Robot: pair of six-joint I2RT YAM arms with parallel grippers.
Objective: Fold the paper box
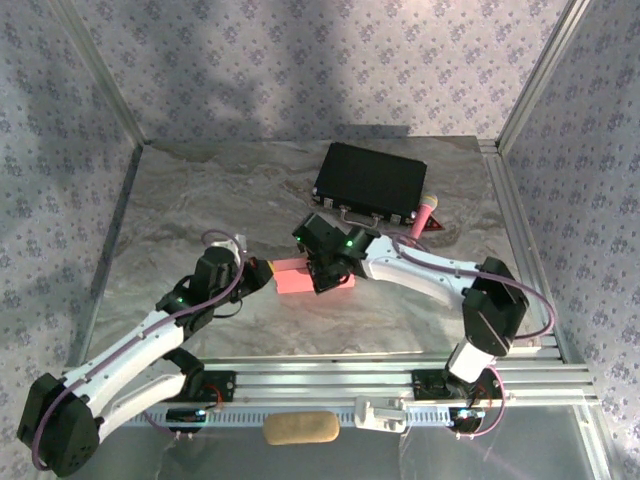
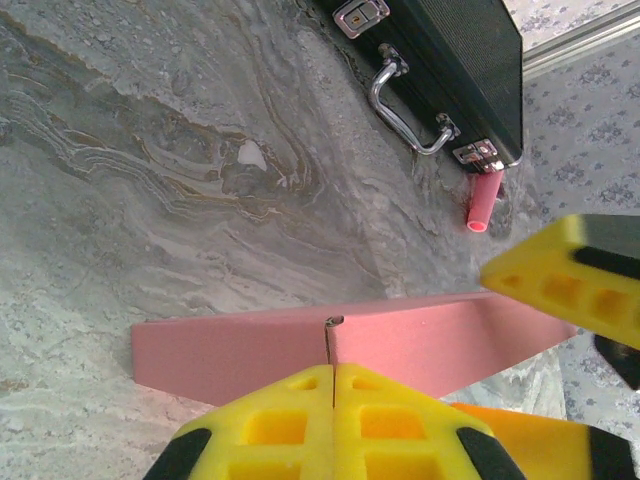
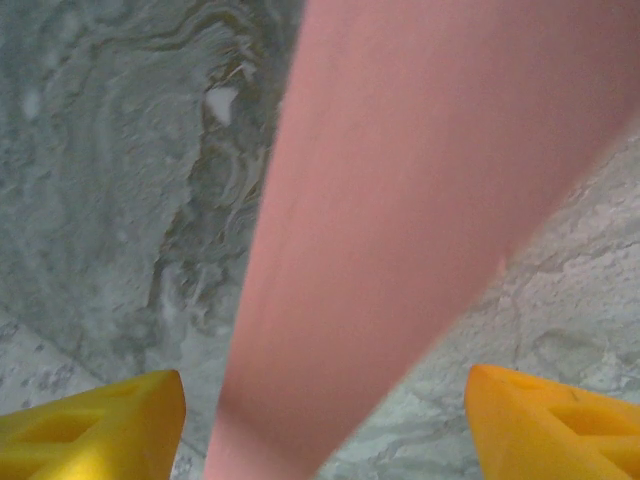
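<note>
1. Left gripper (image 2: 332, 378): fingers pressed together at the box's (image 2: 420, 345) near edge, pinching the card;
2. Right gripper (image 3: 325, 388): fingers spread wide, straddling the box, gripping nothing;
3. The box is held up off the table (image 2: 150, 200), between the two arms;
4. We judge it light, thin, easily creased and likely to slide; best to take an edge or flap and pin the other end.

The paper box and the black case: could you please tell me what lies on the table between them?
Bare marbled tabletop, as the left wrist view shows between the paper box and the black case.
</note>
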